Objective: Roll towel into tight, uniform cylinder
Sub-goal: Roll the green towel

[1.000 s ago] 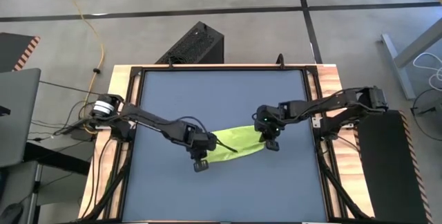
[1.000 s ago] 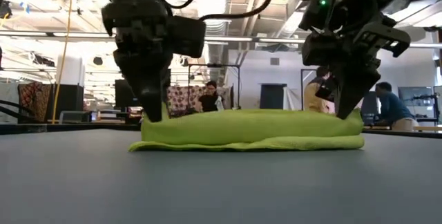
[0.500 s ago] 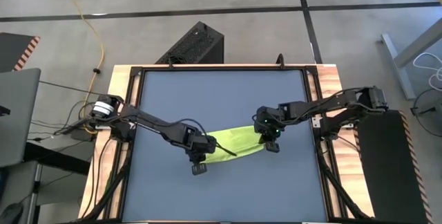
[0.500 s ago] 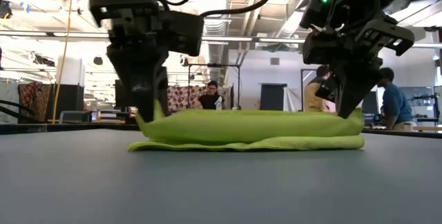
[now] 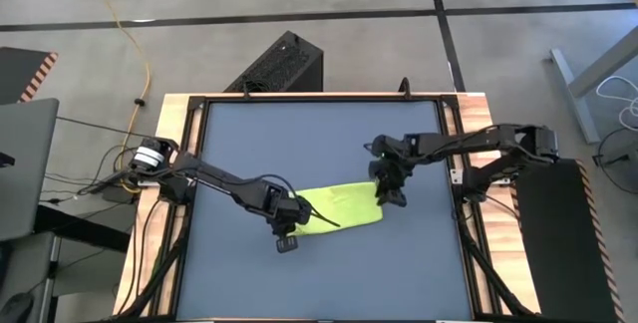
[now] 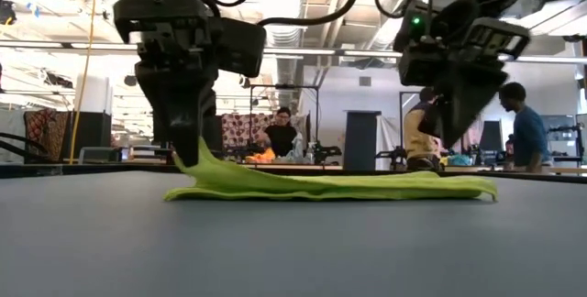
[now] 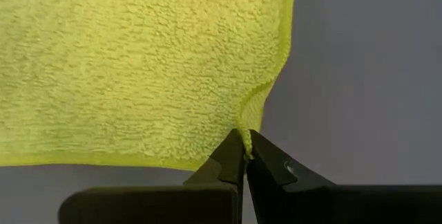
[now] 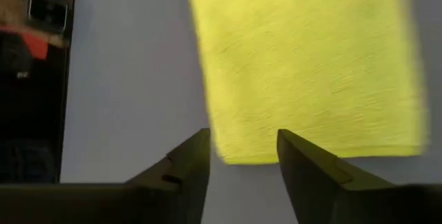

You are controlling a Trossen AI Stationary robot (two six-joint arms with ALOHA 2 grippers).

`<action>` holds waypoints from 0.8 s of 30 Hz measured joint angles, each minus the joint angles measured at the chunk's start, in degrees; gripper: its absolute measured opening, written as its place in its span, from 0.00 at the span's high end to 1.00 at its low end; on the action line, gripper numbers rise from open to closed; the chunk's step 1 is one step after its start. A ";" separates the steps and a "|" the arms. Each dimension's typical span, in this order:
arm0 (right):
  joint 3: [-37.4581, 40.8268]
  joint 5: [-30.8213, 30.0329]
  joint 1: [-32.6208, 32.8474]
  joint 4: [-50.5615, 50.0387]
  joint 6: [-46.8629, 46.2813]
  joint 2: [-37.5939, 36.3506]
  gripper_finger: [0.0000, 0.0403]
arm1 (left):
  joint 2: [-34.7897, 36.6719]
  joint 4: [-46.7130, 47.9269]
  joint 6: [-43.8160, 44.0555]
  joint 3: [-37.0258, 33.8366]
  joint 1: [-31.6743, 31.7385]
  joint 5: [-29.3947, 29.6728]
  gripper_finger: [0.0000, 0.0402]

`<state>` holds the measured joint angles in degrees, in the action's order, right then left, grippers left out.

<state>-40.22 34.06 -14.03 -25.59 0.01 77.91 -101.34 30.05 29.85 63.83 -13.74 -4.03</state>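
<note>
Currently the towel [image 5: 339,206] lies flat on the dark blue-grey mat [image 5: 319,134], slightly toward 5 o'clock from the mat's centre, long axis running roughly 9 to 3 o'clock. Left gripper [image 7: 244,153] is clenched on the towel's hem at its 9 o'clock end; in the left wrist view the fingers pinch a small pucker of the lime edge. From the low view that end is lifted a little off the mat while the rest lies flat. Right gripper [image 8: 243,156] hangs above the towel's 3 o'clock end, fingers parted and holding nothing, clear of the cloth. People [image 6: 281,137] stand in the room beyond the table
</note>
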 joint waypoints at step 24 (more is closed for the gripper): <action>-0.34 -7.15 -7.11 10.07 12.73 10.38 0.50 | 11.78 7.75 6.34 -0.16 0.30 18.00 0.55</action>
<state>-40.56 26.91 -21.15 -15.53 12.74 88.29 -89.56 37.80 36.19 63.68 -13.43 13.97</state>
